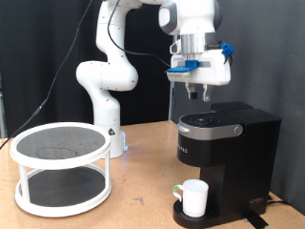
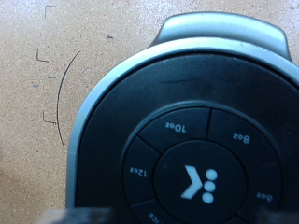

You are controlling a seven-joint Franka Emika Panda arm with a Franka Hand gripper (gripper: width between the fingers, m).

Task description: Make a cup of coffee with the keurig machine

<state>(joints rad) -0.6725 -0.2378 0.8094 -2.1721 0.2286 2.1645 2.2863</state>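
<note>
The black keurig machine (image 1: 226,143) stands at the exterior view's right with its lid down. The white cup (image 1: 194,197) with its green handle sits on the machine's round drip base, under the spout. My gripper (image 1: 198,94) hangs a short way above the silver-ringed top panel (image 1: 210,121), not touching it, with its fingers apart and nothing between them. The wrist view looks straight down on the panel (image 2: 201,140): I see the 8oz, 10oz and 12oz buttons around the lit K button (image 2: 199,182). The cup is out of the wrist view.
A white two-tier round rack (image 1: 60,168) with black mesh shelves stands on the wooden table (image 1: 143,200) at the exterior view's left. The arm's white base (image 1: 108,134) is behind it. A cable runs off the machine's lower right.
</note>
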